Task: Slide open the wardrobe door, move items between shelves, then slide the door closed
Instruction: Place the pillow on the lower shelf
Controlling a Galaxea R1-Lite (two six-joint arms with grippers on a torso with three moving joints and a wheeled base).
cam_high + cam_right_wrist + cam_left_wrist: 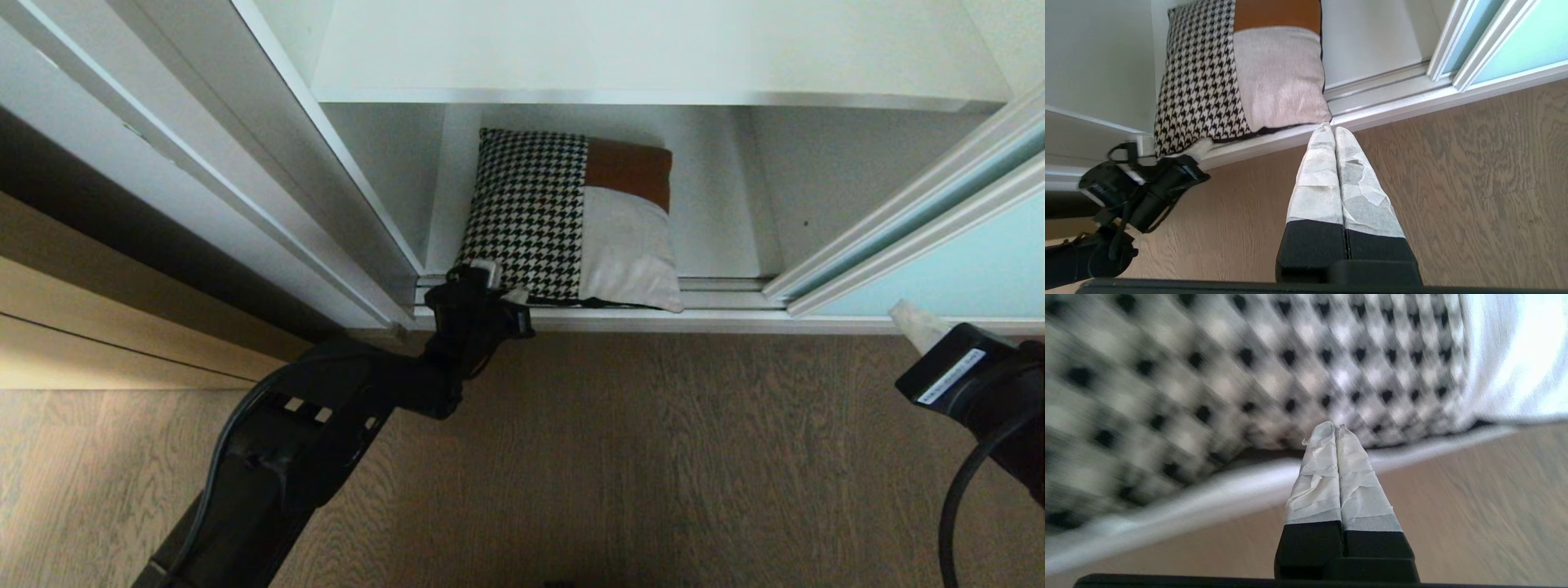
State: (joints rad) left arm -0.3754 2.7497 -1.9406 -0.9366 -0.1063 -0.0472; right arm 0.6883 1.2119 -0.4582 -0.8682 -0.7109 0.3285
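- The wood-grain floor [653, 457] fills the lower half of the head view, in front of the wardrobe.
- The sliding wardrobe door [963, 269] of pale aqua glass is at the right edge of the head view, pushed aside, so the middle of the wardrobe stands open.
- One white shelf [653, 65] runs across the top of the head view; under it is the bottom compartment, with its silver floor track [727, 287] along the front.
- The cushion [563, 220] is in this bottom compartment, a little left of the centre of the frame. It lies flat on the compartment's floor, and its lower edge lies on the track. The houndstooth part is on the left, the rust-brown patch upper right, the cream patch lower right.
- The left arm comes from the lower left of the head view. The left claw [500, 286] is at the lower left corner of the cushion; its taped fingers [1327, 465] are pressed together with nothing between them, the tips just at the houndstooth fabric.
- The right claw [910, 320] is at the right edge of the head view, over the floor near the door's lower rail. Its taped fingers [1347, 171] are also pressed together and empty.
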